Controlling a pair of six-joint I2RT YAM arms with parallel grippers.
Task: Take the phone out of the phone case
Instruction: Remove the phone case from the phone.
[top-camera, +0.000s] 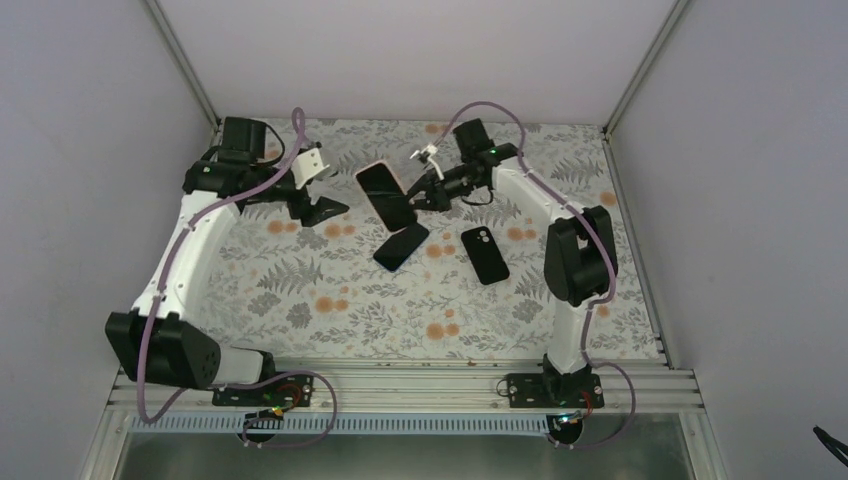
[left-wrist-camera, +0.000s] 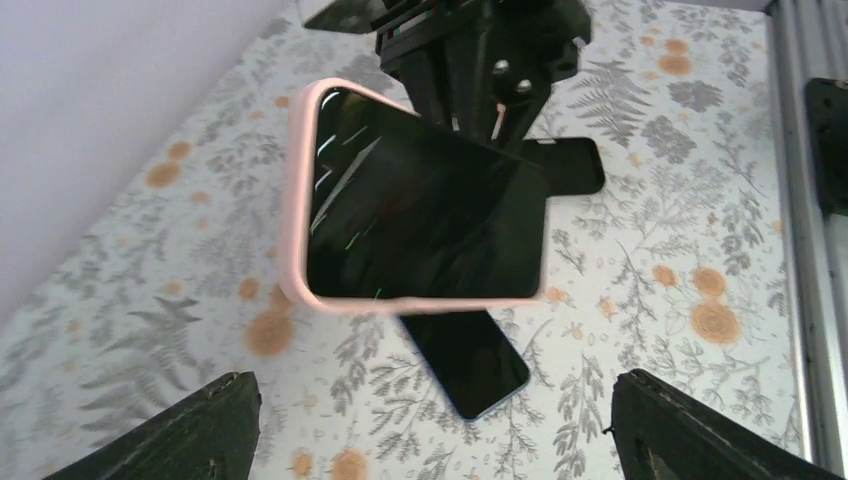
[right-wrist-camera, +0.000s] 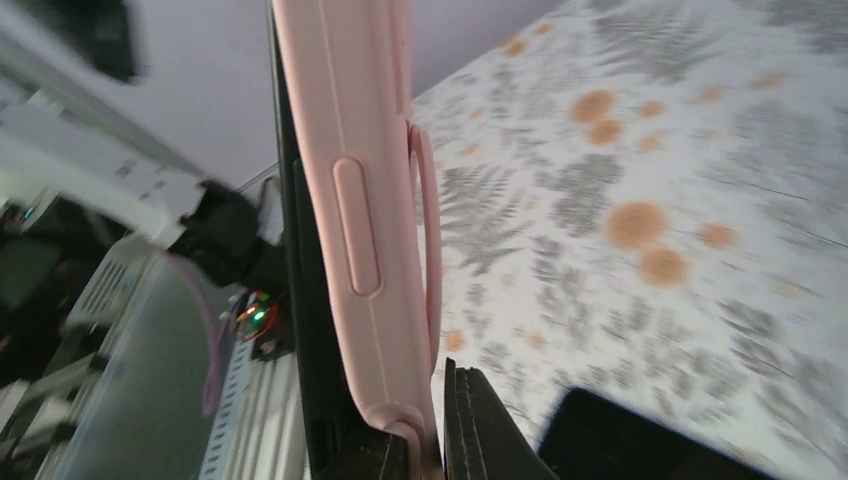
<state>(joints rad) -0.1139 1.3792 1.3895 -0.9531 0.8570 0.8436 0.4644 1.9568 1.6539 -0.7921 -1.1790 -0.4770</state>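
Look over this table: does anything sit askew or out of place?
The phone in its pink case is off the table, held tilted in the air by the right gripper, above a black slab lying at a slant.

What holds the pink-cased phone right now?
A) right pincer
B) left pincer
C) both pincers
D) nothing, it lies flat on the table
A: the right pincer clamps the phone case, with the phone inside, off the table; the left pincer is open and apart.

A black slab (top-camera: 401, 246) lies angled on the floral table (top-camera: 330, 300), near a black case (top-camera: 484, 254) with a camera cut-out.
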